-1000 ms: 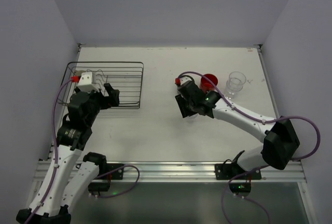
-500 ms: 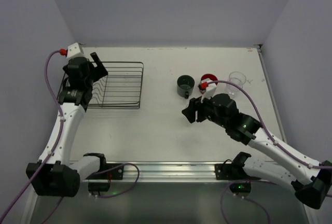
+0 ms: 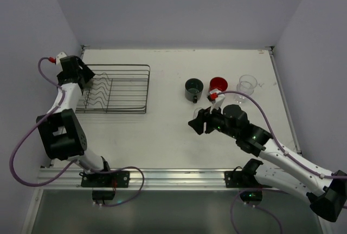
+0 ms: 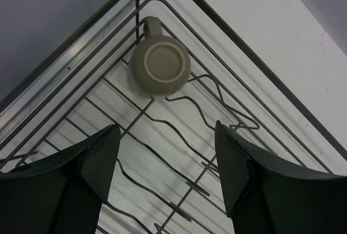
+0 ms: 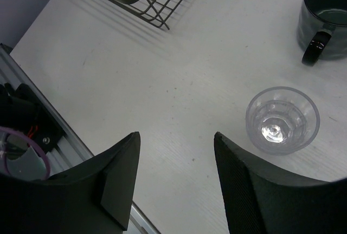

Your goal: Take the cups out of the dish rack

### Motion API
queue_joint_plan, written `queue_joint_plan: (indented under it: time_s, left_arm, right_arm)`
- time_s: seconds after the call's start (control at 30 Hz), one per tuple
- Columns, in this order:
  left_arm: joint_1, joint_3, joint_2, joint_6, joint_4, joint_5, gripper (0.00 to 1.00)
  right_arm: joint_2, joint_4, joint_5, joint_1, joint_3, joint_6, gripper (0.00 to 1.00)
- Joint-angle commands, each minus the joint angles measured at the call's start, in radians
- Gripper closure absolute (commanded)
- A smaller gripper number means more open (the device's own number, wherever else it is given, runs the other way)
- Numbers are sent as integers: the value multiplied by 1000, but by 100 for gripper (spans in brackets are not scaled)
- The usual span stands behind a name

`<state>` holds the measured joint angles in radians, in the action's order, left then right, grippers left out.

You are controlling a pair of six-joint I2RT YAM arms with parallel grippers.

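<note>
I judge that I am on the last cup: 4 stand out on the white table [image 3: 162, 142], and only the small olive-grey cup [image 4: 160, 64] sits in the dark wire dish rack [image 3: 130, 89]. My left gripper [image 4: 165, 161] hangs over the rack's far-left corner with its jaws apart and nothing between them. In my left wrist view the cup lies at 12 o'clock from the gap, clear of both fingers. It rests upside down on the wires with its base up and its handle pointing to about 11 o'clock, into the rack's corner. The next move, as I read it, is to push forward and down until the fingers straddle the cup's round body. I would then close and lift straight up, so that neither the cup nor the handle catches the wire prongs [image 4: 217, 101] at about 4 o'clock of it. My right gripper [image 5: 173, 177] is also spread and empty, well above bare table. The small clear ribbed tumbler [image 5: 282, 119] stands upright at 2 o'clock of it, just beside the right finger. The dark grey-green mug [image 3: 193, 89], the red mug [image 3: 218, 84] and the tall clear glass mug [image 3: 247, 85] stand in a row beyond.
</note>
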<state>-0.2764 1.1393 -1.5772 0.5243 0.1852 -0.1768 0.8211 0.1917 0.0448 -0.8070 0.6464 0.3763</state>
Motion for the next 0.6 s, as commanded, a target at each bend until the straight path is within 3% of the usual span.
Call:
queue_joint_plan:
  time_s: [0.0, 0.57]
  left_arm:
    - [-40, 45, -36, 32, -127, 13, 25]
    - [-63, 152, -273, -17, -219, 30, 25]
  right_arm:
    - [-26, -74, 7, -3, -10, 13, 41]
    - [9, -95, 32, -3, -10, 10, 41]
